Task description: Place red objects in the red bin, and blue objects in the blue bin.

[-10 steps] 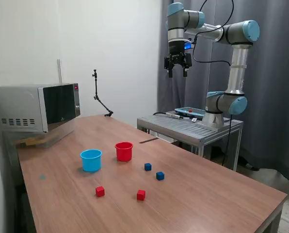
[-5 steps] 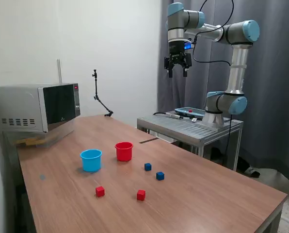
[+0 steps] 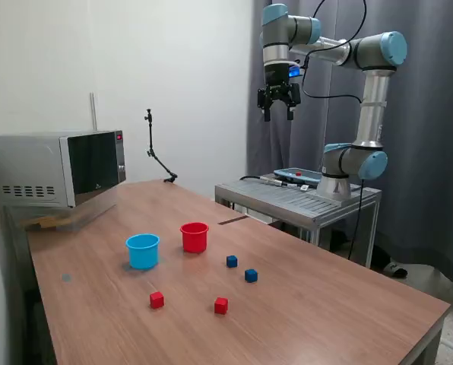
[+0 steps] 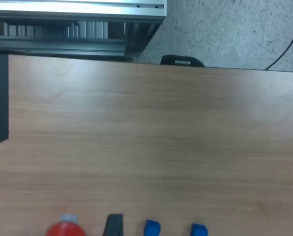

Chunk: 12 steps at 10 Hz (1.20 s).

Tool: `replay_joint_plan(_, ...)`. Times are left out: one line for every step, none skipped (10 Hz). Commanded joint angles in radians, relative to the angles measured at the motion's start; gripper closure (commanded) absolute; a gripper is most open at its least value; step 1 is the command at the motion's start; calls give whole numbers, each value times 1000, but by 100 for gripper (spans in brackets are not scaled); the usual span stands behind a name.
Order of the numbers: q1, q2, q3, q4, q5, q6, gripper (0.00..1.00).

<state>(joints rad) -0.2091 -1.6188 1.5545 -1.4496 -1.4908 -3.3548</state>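
Table (image 3: 302, 304): brown wood grain, lighter streaks running lengthwise. Red bin (image 3: 194, 236): saturated plain red. Blue bin (image 3: 142, 250): light sky blue, no markings. Two blue cubes (image 3: 232, 261) (image 3: 251, 275): dark navy (noticeably darker than the bin). Two red cubes (image 3: 156, 299) (image 3: 221, 305): same red as the red bin. Gripper (image 3: 279, 114): black, fingers black. Arm (image 3: 372, 99): silver-grey links, pale blue joint caps. Microwave (image 3: 55, 169): silver-grey casing, black door. Curtain (image 3: 432, 152): dark grey. Wall (image 3: 173, 76): white.
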Motion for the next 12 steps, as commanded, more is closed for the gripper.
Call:
replay_joint_plan(1, 8, -1, -2, 3, 0, 0)
replay_joint_plan(1, 11, -1, -2, 3, 0, 0)
replay_joint_plan(1, 13, -1, -2, 3, 0, 0)
replay_joint_plan(1, 13, -1, -2, 4, 0, 0)
replay_joint_plan(1, 16, -1, -2, 4, 0, 0)
replay_joint_plan(1, 26, -1, -2, 4, 0, 0)
replay_joint_plan(1, 27, -1, -2, 3, 0, 0)
replay_joint_plan(1, 25, -1, -3, 1, -2, 0)
replay_joint_plan(1, 23, -1, -3, 1, -2, 0)
replay_joint_plan(2, 22, 1, -8, 1, -2, 0)
replay_joint_plan(2, 22, -1, -8, 1, -2, 0)
replay_joint_plan(2, 22, -1, -8, 1, -2, 0)
